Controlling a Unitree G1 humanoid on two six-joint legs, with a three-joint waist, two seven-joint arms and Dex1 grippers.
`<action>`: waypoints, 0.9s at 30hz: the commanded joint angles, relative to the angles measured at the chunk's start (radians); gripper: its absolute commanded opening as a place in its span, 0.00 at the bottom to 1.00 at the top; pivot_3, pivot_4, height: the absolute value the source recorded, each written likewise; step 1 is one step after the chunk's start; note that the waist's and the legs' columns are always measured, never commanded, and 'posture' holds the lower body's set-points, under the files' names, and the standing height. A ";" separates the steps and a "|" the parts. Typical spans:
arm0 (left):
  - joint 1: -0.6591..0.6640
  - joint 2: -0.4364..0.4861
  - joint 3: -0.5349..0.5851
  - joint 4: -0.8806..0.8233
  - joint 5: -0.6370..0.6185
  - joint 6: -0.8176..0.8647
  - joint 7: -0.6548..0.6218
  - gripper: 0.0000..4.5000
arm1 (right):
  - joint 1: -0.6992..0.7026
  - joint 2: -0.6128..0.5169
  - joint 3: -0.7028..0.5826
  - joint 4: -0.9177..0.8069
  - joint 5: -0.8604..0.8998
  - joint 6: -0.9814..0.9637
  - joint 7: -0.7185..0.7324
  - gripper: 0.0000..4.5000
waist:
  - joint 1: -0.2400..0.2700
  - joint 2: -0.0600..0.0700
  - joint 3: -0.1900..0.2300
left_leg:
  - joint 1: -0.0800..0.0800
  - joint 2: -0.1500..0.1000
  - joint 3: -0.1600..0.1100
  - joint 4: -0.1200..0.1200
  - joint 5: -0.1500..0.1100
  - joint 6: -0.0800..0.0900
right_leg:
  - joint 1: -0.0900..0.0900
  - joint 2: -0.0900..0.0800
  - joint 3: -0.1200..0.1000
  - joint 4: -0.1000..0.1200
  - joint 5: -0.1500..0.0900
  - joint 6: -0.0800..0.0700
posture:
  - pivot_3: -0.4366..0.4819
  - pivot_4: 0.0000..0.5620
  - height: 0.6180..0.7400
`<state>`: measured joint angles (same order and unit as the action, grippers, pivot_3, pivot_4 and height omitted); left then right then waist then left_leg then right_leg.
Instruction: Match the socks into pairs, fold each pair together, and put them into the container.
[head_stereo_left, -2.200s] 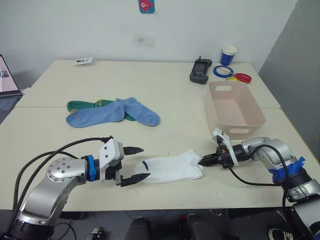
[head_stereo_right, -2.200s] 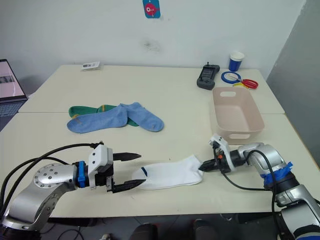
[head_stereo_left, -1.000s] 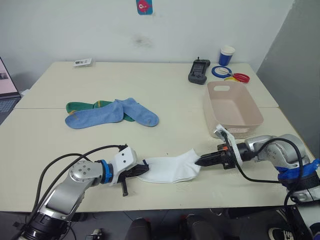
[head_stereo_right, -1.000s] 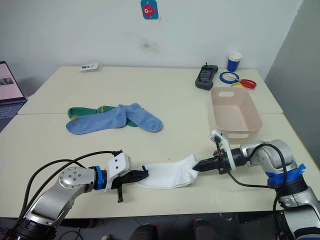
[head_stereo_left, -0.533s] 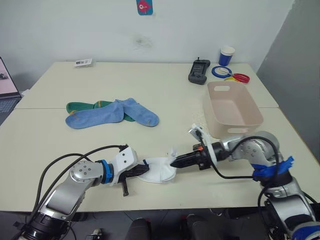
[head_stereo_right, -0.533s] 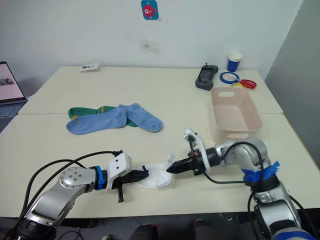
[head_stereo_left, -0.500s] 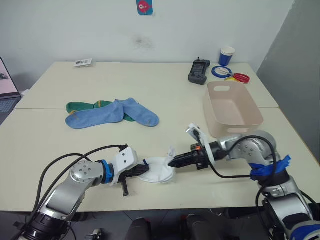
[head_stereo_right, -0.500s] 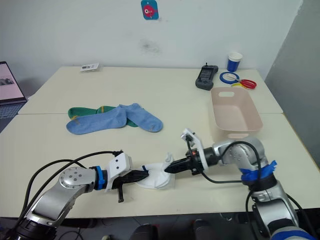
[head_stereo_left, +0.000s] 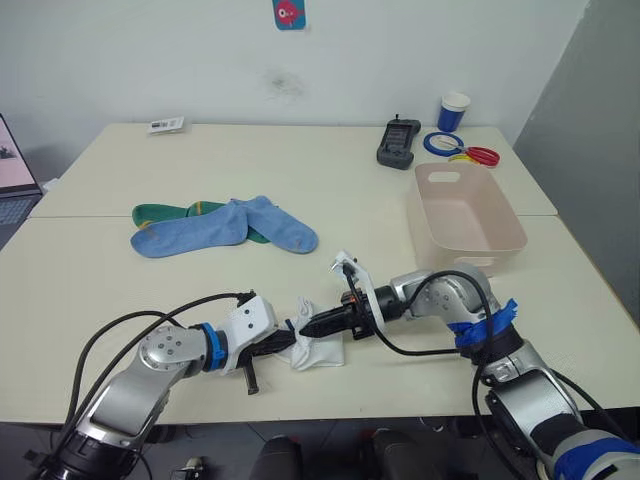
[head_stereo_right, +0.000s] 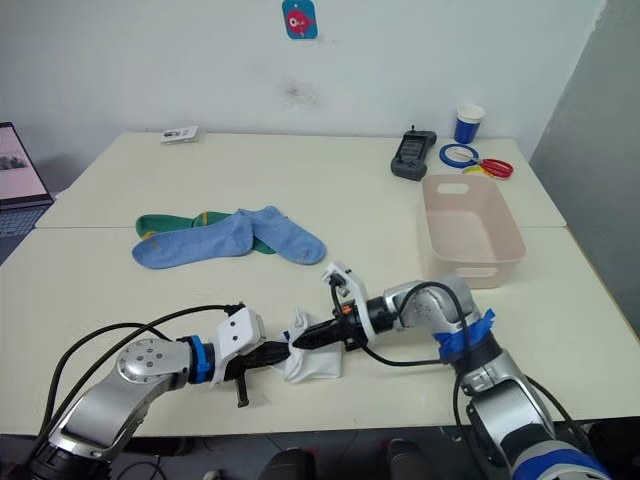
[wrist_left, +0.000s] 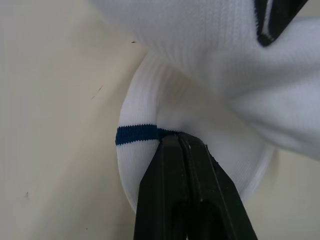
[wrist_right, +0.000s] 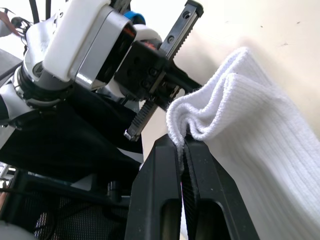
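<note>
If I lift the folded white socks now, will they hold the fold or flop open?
Likely floppy: the white socks bunch and sag between the left gripper and right gripper, showing no stiffness. Probably light, since thin fingers alone pinch the ribbed knit. The fold may spring open if either grip lets go.

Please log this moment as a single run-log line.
fold white socks | left end effector pinches cuff | right end effector pinches toe | tub empty
</note>
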<state>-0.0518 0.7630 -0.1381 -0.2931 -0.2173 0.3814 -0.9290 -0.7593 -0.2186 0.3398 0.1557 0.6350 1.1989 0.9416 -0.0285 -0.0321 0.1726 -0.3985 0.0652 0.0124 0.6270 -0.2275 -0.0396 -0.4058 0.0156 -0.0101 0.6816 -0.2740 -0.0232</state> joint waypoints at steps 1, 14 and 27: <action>0.025 0.015 -0.024 0.016 0.029 0.031 0.001 0.00 | -0.018 0.030 -0.027 0.003 0.008 -0.021 0.003 0.12 | 0.000 0.000 0.000 | 0.000 0.000 0.000 0.000 0.000 0.000 | 0.000 0.000 0.000 0.000 0.000 0.000 | 0.48 0.27 1.00; -0.005 0.013 -0.035 0.051 0.036 0.015 -0.009 0.00 | 0.032 -0.045 -0.128 -0.117 0.078 -0.003 0.057 0.64 | 0.000 0.000 0.000 | 0.000 0.000 0.000 0.000 0.000 0.000 | 0.000 0.000 0.000 0.000 0.000 0.000 | 0.48 0.27 1.00; -0.036 0.016 -0.045 0.084 0.045 -0.007 -0.030 0.00 | 0.288 -0.231 0.030 -0.246 -0.273 -0.736 0.175 0.05 | -0.001 0.001 0.000 | 0.000 0.000 0.001 0.000 0.000 0.000 | 0.000 0.000 0.000 0.000 0.000 0.000 | 0.48 0.27 1.00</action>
<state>-0.0948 0.7659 -0.1510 -0.2454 -0.2162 0.3625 -0.9592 -0.4671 -0.4671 0.3646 -0.0761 0.3896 0.5491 1.1157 -0.0296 -0.0315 0.1722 -0.3977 0.0648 0.0129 0.6270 -0.2276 -0.0396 -0.4057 0.0155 -0.0100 0.6816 -0.2740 -0.0228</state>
